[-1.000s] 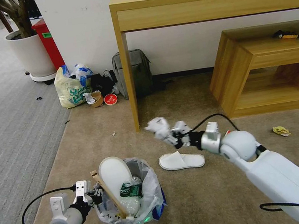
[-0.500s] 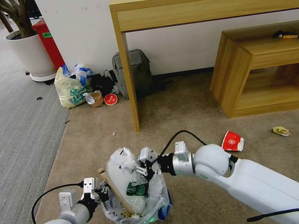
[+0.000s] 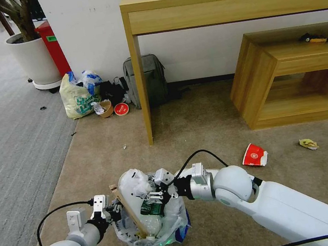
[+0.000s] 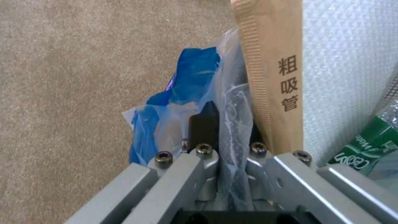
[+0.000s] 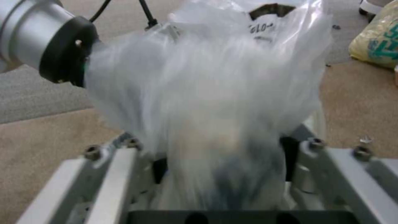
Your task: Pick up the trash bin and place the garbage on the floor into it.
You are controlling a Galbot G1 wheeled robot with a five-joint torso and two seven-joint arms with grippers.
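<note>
- Floor: beige carpet, the bin between both grippers; red paper cup well off behind the right arm, yellow wrapper farther.
- Trash bin: left gripper clamped on its rim and bag liner, likely to steady the mouth. Slipper, cardboard strip and bottle crowd it.
- Right gripper: just above the bin mouth, white crumpled plastic between its jaws; released or held, cannot tell.
</note>
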